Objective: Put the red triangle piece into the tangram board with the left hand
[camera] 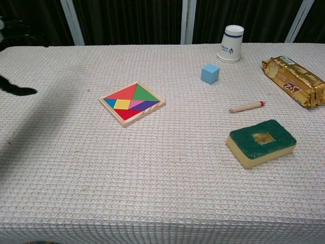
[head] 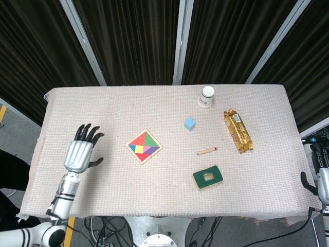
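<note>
The wooden tangram board lies left of the table's middle, filled with coloured pieces. A red triangle piece sits flush in its upper left part, and a smaller red triangle fills its near corner. My left hand hovers over the table's left side, well to the left of the board, fingers spread and holding nothing. In the chest view only a dark fingertip shows at the left edge. My right hand hangs past the table's right edge, only partly seen.
A blue cube, a white paper cup and a gold snack packet lie at the back right. A wooden stick with a red tip and a green sponge lie right of the board.
</note>
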